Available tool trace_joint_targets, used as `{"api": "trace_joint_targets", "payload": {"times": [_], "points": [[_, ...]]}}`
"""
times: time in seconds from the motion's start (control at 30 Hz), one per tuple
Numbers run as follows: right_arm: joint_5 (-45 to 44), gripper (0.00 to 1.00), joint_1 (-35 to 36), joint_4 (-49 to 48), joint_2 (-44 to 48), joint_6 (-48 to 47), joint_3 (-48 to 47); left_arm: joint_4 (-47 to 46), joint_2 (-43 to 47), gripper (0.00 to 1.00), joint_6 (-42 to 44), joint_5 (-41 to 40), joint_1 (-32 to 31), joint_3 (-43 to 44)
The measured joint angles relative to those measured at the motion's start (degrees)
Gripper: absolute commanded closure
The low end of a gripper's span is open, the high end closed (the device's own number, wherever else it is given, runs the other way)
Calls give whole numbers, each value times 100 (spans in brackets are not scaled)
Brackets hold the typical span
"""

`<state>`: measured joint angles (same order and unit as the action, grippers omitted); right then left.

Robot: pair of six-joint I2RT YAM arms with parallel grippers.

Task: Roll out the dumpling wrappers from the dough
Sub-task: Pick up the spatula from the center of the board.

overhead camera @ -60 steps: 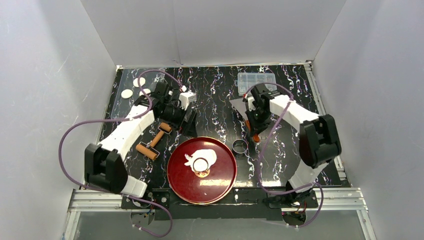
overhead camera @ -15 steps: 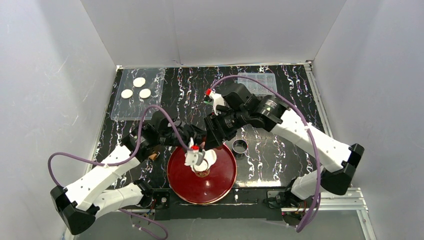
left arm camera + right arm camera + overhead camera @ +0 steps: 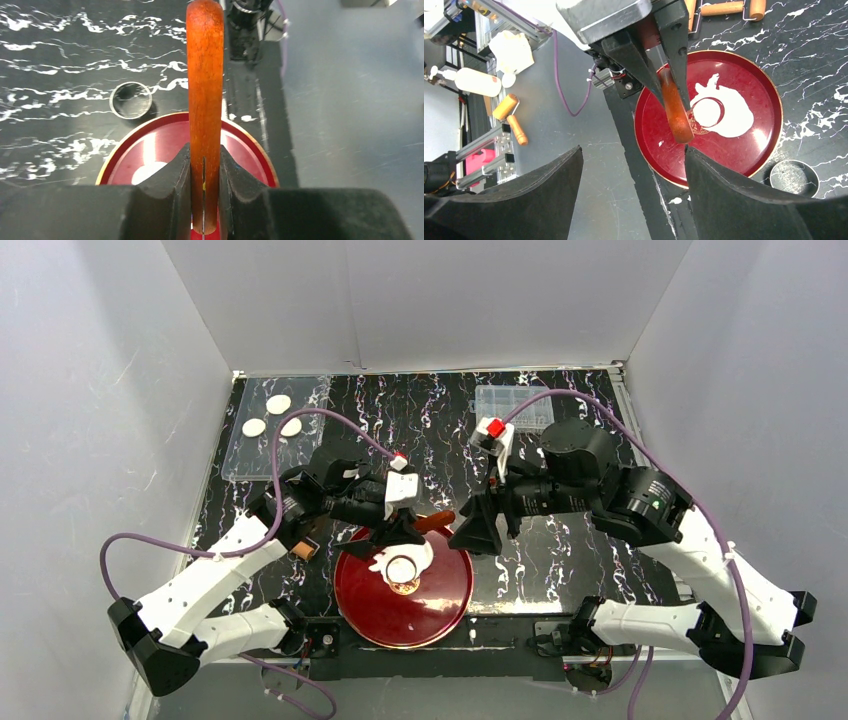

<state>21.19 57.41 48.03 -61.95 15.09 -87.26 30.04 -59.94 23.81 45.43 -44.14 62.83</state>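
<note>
At the near edge of the surface, the dough (image 3: 421,553) is lying flattened on the red plate (image 3: 352,595). Over it my left pincer (image 3: 204,165) is clamping a scraper's wooden handle, and my right pincer (image 3: 631,155) is gaping wide beside its tip. Next, I reckon, my right pincer is taking the scraper by its handle. At far left, three dumpling wrappers (image 3: 278,403) are sitting on a clear tray (image 3: 240,465).

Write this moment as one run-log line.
left gripper: shut on scraper's wooden handle | right gripper: open, empty | dough: on red plate
</note>
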Motion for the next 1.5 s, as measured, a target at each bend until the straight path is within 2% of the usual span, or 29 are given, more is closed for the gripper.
{"api": "trace_joint_targets", "payload": {"times": [0.17,0.3,0.37,0.5,0.57,0.73,0.83,0.9,0.93,0.97,1.13,1.17,1.33,1.37,1.5], "points": [[35,18,33,-24,-219,-92,55,-162,-42,100,-1054,343,9,-9],[20,22,63,-79,-555,-109,173,-345,-37,100,-1390,527,13,-11],[13,30,76,-94,-688,-127,179,-409,-37,100,-1475,599,13,-11],[98,54,79,-236,-778,-168,195,-448,-22,100,-1545,667,13,-22],[214,60,79,-358,-782,-149,205,-457,-22,100,-1556,695,13,-22],[393,56,81,-492,-802,-140,278,-481,-15,100,-1574,758,13,-22],[474,61,81,-516,-866,-144,280,-544,-15,100,-1600,776,13,-28],[496,77,81,-529,-909,-149,280,-614,-15,100,-1622,791,13,-39],[505,93,81,-542,-931,-164,280,-638,-15,100,-1628,798,13,-46],[516,99,79,-544,-938,-168,284,-625,-13,100,-1648,817,15,-55],[608,99,138,-608,-898,-367,380,-470,-2,98,-1797,1012,31,-70],[592,99,131,-664,-872,-341,437,-463,2,89,-1766,999,31,-70],[278,99,140,-1049,-439,-57,1023,-428,81,13,-1408,1019,42,-225],[153,99,114,-1038,-319,13,1130,-402,138,3,-1357,1005,44,-282],[-199,99,79,-940,-164,238,1182,-269,317,2,-1224,846,52,-396]]}}
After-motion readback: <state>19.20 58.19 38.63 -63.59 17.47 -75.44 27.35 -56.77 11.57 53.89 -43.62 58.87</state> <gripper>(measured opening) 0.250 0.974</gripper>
